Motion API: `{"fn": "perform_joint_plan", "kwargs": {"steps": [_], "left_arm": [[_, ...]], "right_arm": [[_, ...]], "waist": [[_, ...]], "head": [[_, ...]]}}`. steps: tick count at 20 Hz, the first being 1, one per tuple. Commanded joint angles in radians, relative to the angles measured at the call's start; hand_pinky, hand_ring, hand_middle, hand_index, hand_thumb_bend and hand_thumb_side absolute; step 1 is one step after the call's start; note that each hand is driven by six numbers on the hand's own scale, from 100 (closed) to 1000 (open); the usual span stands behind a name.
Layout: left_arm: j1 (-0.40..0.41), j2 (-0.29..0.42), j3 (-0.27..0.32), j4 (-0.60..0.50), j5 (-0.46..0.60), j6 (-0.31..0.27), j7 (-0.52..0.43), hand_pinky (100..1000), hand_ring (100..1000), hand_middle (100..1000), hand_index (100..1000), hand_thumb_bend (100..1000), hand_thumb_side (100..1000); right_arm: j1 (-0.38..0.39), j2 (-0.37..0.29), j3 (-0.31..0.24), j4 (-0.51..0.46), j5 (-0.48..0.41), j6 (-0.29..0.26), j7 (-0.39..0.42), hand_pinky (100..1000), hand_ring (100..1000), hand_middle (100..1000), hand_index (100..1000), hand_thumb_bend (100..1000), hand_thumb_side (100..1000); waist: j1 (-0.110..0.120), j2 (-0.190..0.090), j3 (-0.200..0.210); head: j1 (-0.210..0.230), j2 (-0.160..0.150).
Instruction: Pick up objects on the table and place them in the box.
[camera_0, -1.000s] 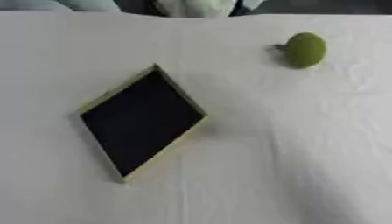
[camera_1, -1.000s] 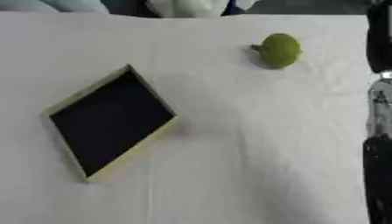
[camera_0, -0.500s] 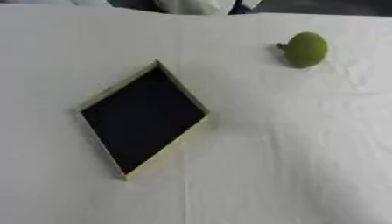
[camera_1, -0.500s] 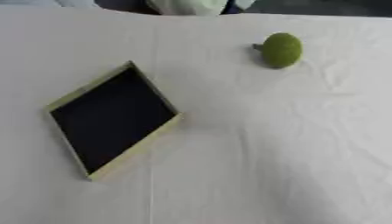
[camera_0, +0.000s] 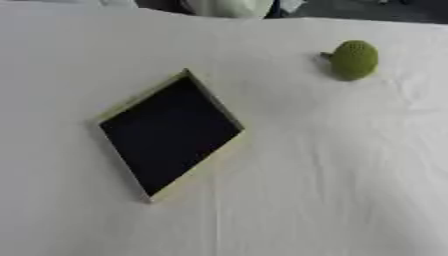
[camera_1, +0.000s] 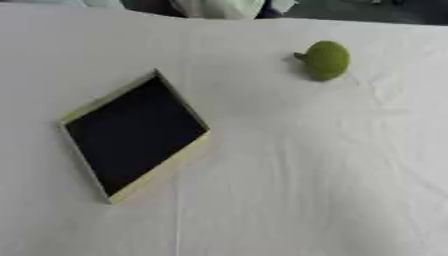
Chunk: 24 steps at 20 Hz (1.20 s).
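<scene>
On the white tabletop (camera_0: 332, 175) lie a shallow dark-lined box (camera_0: 169, 134), turned cornerwise, and well apart a green round fruit (camera_0: 353, 60); neither hand shows, so its state cannot be told.

One box (camera_0: 169, 134) and one green round object (camera_0: 353, 60) on the table (camera_0: 332, 175).

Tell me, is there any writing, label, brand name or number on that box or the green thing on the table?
None: no word, label, brand, number or sign can be read in either view.
The box shows only a plain dark inside and a pale rim.
The round green object has a bumpy skin with no marking.
The white tablecloth is plain.
Neither robot hand shows.
</scene>
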<state>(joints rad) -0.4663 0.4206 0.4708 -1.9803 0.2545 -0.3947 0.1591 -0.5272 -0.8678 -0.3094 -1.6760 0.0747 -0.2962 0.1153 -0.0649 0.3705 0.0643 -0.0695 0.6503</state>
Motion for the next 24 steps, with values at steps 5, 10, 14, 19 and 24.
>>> {"fn": "perform_joint_plan", "kwargs": {"steps": [5, 10, 14, 19, 24], "left_arm": [[-0.003, 0.034, 0.005, -0.020, -0.003, 0.005, -0.004, 617, 617, 548, 711, 100, 503], [-0.001, 0.035, 0.002, -0.020, -0.001, 0.006, -0.008, 617, 618, 548, 711, 100, 503], [0.001, 0.035, -0.002, -0.020, 0.001, 0.008, -0.014, 617, 618, 548, 711, 100, 505], [0.002, 0.034, -0.006, -0.020, 0.005, 0.009, -0.022, 616, 618, 548, 711, 100, 508], [0.004, 0.035, -0.009, -0.020, 0.008, 0.011, -0.029, 616, 617, 548, 711, 100, 504]], "right_arm": [[-0.082, -0.126, 0.033, 0.175, 0.094, 0.059, 0.008, 800, 929, 797, 884, 100, 202], [-0.165, -0.118, 0.096, 0.295, 0.168, 0.069, 0.080, 820, 970, 852, 910, 100, 249], [-0.238, -0.102, 0.163, 0.391, 0.227, 0.014, 0.139, 861, 1000, 921, 952, 100, 360], [-0.328, -0.069, 0.265, 0.514, 0.302, -0.061, 0.215, 907, 1000, 967, 973, 100, 589], [-0.395, -0.036, 0.330, 0.647, 0.384, -0.143, 0.296, 950, 1000, 980, 994, 100, 562]], "waist": [[-0.001, -0.030, 0.005], [-0.003, -0.034, 0.009], [-0.005, -0.036, 0.012], [-0.008, -0.039, 0.017], [-0.011, -0.041, 0.019]], "head": [[-0.016, -0.010], [-0.028, -0.014], [-0.035, -0.011], [-0.044, -0.005], [-0.047, 0.003]]}}
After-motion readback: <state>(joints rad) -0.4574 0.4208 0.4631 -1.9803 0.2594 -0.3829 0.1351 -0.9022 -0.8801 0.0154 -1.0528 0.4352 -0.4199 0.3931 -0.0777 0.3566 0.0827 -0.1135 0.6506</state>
